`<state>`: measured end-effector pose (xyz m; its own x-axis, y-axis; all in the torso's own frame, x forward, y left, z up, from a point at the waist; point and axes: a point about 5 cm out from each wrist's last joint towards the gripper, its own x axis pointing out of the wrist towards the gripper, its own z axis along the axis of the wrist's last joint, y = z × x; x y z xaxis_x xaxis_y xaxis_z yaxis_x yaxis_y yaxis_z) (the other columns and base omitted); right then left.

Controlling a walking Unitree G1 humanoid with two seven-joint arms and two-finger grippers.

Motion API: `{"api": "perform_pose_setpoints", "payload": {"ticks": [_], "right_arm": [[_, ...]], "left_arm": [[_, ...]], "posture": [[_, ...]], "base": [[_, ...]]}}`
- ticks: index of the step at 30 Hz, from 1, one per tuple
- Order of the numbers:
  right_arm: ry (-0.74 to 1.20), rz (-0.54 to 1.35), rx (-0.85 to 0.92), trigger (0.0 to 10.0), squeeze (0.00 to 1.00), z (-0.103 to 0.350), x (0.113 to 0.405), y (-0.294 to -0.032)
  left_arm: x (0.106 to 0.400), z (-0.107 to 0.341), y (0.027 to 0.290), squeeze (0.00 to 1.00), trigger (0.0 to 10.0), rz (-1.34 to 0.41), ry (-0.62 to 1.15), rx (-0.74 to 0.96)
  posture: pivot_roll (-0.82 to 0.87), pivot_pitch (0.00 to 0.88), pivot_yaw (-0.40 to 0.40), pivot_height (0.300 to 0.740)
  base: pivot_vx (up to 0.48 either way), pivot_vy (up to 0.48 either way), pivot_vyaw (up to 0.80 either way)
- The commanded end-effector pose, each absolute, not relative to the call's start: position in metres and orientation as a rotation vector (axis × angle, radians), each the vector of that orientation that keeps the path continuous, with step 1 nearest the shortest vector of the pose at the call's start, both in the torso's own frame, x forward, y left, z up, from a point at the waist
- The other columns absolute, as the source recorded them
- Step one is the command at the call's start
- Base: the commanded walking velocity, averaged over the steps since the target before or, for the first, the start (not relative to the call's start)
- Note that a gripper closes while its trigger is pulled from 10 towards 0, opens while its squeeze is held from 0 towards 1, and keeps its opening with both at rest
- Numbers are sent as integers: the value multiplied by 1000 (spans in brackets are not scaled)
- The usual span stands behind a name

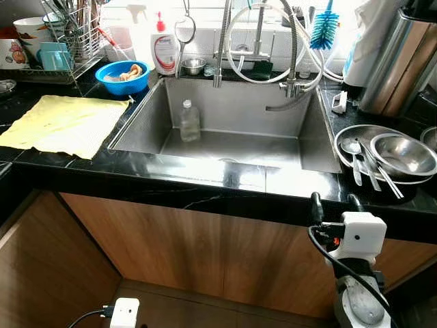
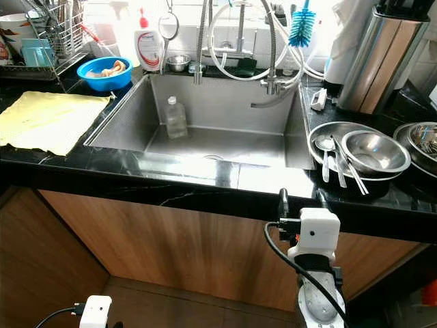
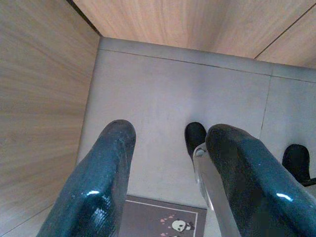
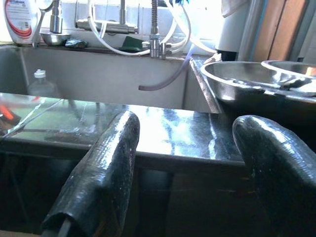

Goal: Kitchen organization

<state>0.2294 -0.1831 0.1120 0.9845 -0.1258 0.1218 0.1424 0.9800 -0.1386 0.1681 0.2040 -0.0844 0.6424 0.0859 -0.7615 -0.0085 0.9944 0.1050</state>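
We see a clear bottle standing in the sink; spoons lie in the steel tray at three o'clock; both our left end effector and right end effector are spread apart.

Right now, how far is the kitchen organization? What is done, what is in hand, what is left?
Nothing looks done yet. The right end effector is open and empty at the counter edge; the left end effector points at the floor, open. Left: the bottle standing in the sink, and the steel bowls and spoons beside it.

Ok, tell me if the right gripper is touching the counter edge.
Touching. In the right wrist view the right gripper sits against the black counter edge, open, with no space between them.
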Motion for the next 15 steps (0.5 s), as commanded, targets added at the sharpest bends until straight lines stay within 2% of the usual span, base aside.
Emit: {"api": "perform_pose_setpoints", "payload": {"ticks": [1, 15], "right_arm": [[-132, -158, -144, 10000, 0, 118, 233, -185], [-136, -193, -118, 10000, 0, 121, 254, -190]], "left_arm": [[163, -86, 208, 0, 10000, 59, 894, 113], [164, -87, 205, 0, 10000, 68, 895, 100]], "posture": [[-148, 0, 35, 740], [-137, 0, 23, 740]], "base": [[0, 0, 0], [0, 0, 0]]}}
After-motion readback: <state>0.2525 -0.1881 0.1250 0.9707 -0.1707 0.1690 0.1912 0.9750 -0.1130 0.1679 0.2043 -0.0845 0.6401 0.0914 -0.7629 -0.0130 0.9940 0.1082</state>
